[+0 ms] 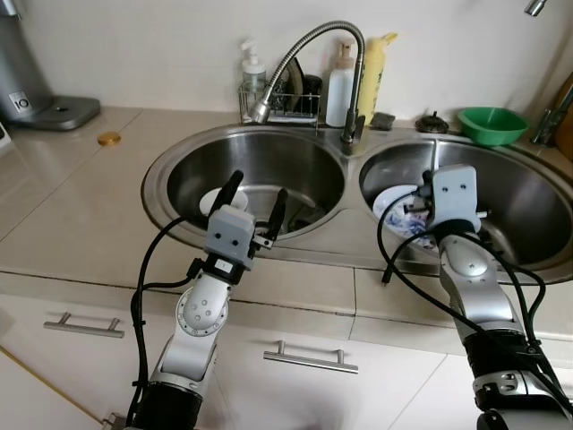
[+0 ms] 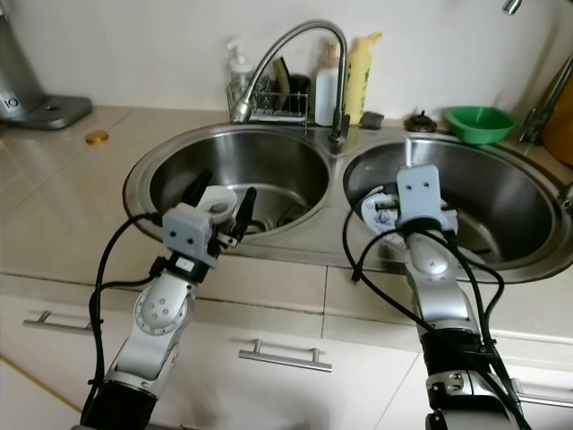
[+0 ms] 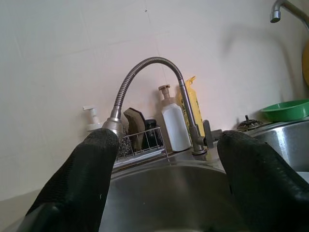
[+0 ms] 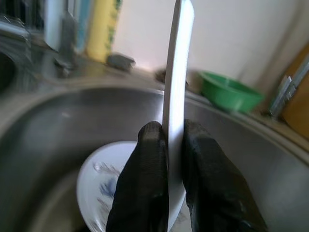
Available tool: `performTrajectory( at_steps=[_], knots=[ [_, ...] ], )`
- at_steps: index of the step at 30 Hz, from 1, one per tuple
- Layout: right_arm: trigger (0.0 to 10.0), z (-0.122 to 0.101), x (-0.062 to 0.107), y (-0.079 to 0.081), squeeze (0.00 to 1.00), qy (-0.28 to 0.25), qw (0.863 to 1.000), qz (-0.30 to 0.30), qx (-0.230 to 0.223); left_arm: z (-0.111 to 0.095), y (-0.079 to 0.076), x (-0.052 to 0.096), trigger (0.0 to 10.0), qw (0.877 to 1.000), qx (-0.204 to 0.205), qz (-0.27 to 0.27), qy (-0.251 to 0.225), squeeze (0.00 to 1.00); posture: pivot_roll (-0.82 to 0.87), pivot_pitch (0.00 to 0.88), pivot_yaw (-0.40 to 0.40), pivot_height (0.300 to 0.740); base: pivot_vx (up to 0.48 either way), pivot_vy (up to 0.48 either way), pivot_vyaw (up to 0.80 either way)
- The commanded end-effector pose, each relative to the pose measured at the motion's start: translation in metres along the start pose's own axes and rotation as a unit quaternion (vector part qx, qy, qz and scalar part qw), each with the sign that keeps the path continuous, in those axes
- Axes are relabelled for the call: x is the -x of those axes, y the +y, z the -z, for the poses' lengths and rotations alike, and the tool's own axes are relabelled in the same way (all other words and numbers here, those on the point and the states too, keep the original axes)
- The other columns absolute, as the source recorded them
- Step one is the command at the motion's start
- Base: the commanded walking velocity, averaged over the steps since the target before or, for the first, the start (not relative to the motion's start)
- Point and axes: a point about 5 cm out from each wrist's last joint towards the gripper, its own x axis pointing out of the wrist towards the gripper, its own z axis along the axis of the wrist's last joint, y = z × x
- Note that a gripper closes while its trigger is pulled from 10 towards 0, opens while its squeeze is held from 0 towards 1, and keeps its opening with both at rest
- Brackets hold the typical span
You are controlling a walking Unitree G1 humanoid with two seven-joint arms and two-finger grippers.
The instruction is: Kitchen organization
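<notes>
While a long, narrow white utensil (image 4: 177,87) is pinched by the right gripper (image 4: 175,145) over the right basin (image 1: 528,202), it should be lifted slowly; the left gripper (image 1: 253,197) is spread, empty.

- Two silver arms, with round joint housings ringed by small screws.
- Left claw (image 1: 254,192): two long black fingers (image 3: 82,188) with a finely textured surface, on a grey boxy wrist block with dark screw holes.
- Right claw (image 4: 170,159): the same black fingers, grey block behind.
- Loose black cables loop along both forearms; lower arm segments are black.
</notes>
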Motion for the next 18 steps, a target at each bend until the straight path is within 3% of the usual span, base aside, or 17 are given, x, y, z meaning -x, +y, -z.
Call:
performTrajectory(
  at_steps=[1,5,6,7,8,18],
  knots=[
    [10.0,-0.001,-0.006,-0.006,0.00,0.019,1.000,0.010,0.002,0.003,0.003,0.002,10.0,1.000,-0.007,-0.001,0.009,0.00,0.05,0.000,0.007,0.740,0.000,0.000,0.00],
    [10.0,0.010,-0.007,-0.007,0.02,0.050,0.999,0.007,-0.006,0.005,0.000,0.003,10.0,1.000,-0.006,0.002,0.014,0.00,0.05,0.000,0.007,0.740,0.000,0.000,0.00],
    [10.0,0.012,-0.007,-0.006,0.13,0.051,0.999,0.007,-0.012,0.004,0.000,0.003,10.0,1.000,-0.005,0.003,0.014,0.00,0.05,0.000,0.008,0.740,0.000,0.000,0.00],
    [10.0,0.012,-0.007,-0.006,0.13,0.051,0.999,0.008,-0.015,0.004,-0.001,0.003,10.0,1.000,-0.005,0.003,0.014,0.00,0.05,0.000,0.008,0.740,0.000,0.000,0.00],
    [10.0,0.013,-0.007,-0.005,1.00,0.050,0.998,0.008,-0.021,0.004,-0.001,0.003,10.0,1.000,-0.005,0.004,0.015,0.00,0.05,0.000,0.008,0.740,0.000,0.000,0.00],
    [10.0,0.014,-0.003,0.001,1.00,0.043,0.998,0.006,-0.040,0.007,-0.001,0.003,10.0,1.000,-0.003,0.007,0.021,0.00,0.05,0.000,0.013,0.740,0.000,0.000,0.00]
  ],
)
